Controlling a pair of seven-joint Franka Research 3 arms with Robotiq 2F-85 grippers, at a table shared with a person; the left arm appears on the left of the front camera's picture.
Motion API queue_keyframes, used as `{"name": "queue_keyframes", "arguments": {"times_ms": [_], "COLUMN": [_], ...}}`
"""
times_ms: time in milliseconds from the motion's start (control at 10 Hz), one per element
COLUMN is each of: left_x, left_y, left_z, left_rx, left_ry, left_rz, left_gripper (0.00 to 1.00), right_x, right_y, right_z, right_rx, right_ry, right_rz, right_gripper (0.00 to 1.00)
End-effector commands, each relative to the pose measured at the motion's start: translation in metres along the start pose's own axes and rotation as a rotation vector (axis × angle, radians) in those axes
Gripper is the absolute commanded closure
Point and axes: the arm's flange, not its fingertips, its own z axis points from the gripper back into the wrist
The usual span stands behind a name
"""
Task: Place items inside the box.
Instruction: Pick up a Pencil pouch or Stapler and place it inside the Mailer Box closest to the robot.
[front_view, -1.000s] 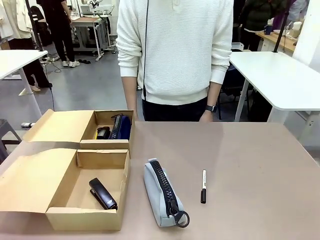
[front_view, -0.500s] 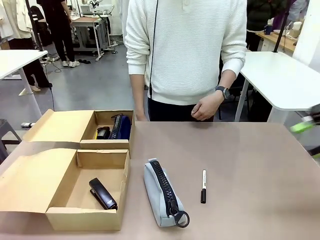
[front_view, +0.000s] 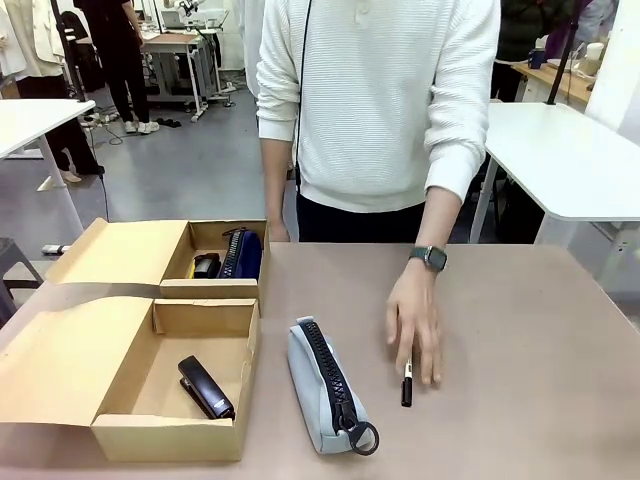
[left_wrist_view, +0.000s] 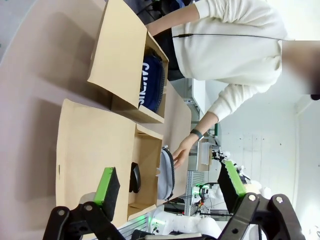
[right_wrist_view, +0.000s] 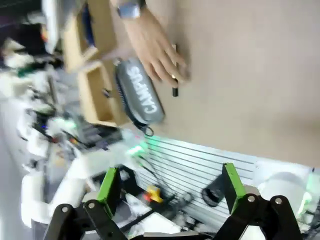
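now, left gripper (left_wrist_view: 169, 182) and right gripper (right_wrist_view: 170, 182) both wide open and empty, person's hand (front_view: 415, 325) on black marker pen (front_view: 406, 392), grey zip pouch (front_view: 322, 385) beside it near table (front_view: 520, 300) front edge, black stapler (front_view: 205, 387) in box (front_view: 170, 440) at left edge

Desk (front_view: 520, 340) viewed from the robot's side. A person in a white sweater stood at the far edge, one hand (front_view: 415, 325) laid flat over the upper end of a black pen (front_view: 406, 388). A grey pouch (front_view: 322, 385) lay near the pen, zip upward. The near open cardboard box (front_view: 165, 437) held a black stapler (front_view: 205, 387) and the far one a navy pouch (front_view: 243, 254).
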Motion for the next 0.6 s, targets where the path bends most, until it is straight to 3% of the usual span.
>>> {"name": "queue_keyframes", "arguments": {"times_ms": [0,200,500], "left_x": [0.000,0.000,0.000], "left_y": [-0.001,-0.001,-0.001], "left_z": [0.000,0.000,0.000], "left_rx": [-0.025,-0.025,-0.025], "left_ry": [-0.008,-0.008,-0.008], "left_rz": [-0.017,-0.017,-0.017], "left_gripper": [0.00,0.00,0.00], "right_x": [-0.055,-0.081,-0.068], "right_y": [-0.083,-0.111,-0.104], "right_z": [0.078,0.078,0.064], "right_rx": [0.190,0.223,0.188], "right_ry": [-0.220,-0.264,-0.208], "right_rz": [-0.120,-0.174,-0.168], "right_gripper": [0.00,0.00,0.00]}}
